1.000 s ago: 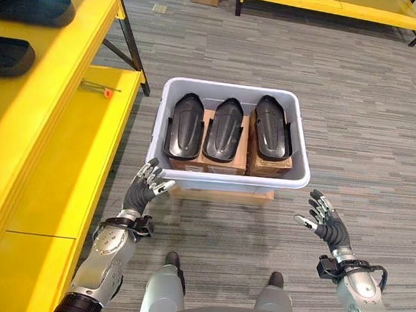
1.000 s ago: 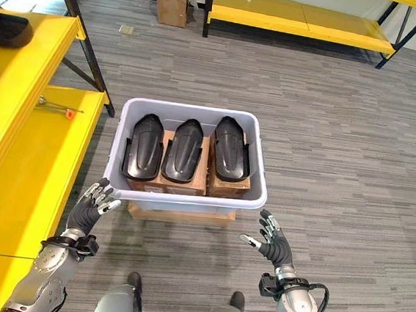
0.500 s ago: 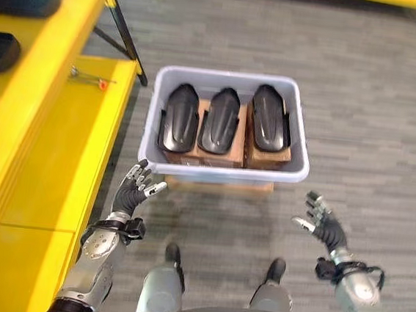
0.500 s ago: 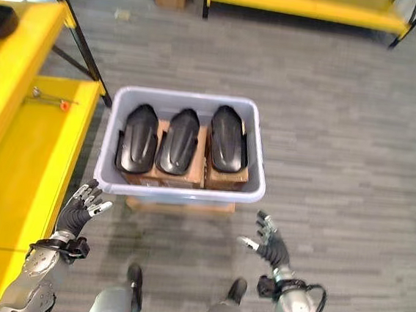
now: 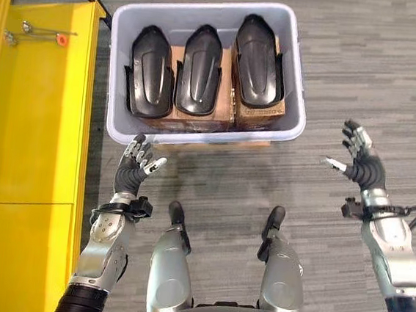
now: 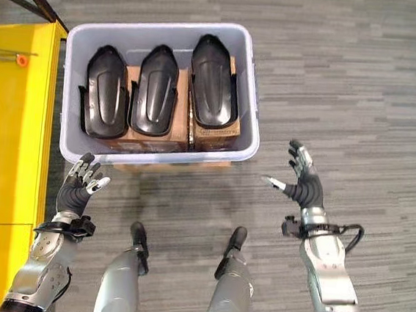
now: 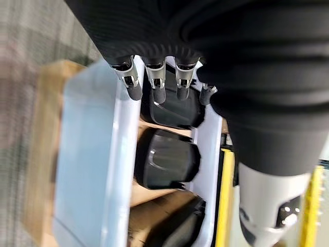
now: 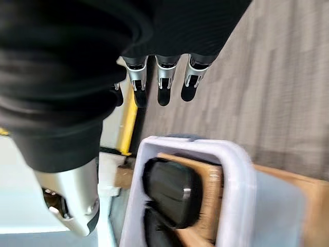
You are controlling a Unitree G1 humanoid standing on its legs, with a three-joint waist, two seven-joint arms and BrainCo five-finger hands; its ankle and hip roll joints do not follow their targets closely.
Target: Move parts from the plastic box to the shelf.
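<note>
Just short of the plastic box's near wall, the left robot hand (image 5: 134, 169) hovers with its fingers spread and straight, holding nothing, its tips close to the rim at the near left corner. Further out on the other side, the right robot hand (image 5: 360, 162) is likewise open and empty, raised above the grey plank floor (image 5: 363, 75) and standing clear of the box's right wall. Ahead of both lies the plastic box (image 5: 292, 90), pale lavender-grey, resting on a flat cardboard piece (image 6: 170, 167) on the floor. Inside it three black moulded parts sit side by side on brown cartons: the left part (image 5: 149, 73), the middle part (image 5: 201, 70) and the right part (image 5: 257, 51). Each has its long axis running away from the robot, toward the box's far wall, with its rounded nose at the far end. The yellow shelf (image 5: 34, 124) runs along the robot's left, just beside the box, with a small orange-handled tool (image 5: 41, 34) lying on it near the far end. The left hand is plainly the nearer one, both to the left part and to the shelf, but the right hand's reach inward across the wall to the right part looks like the next move.
</note>
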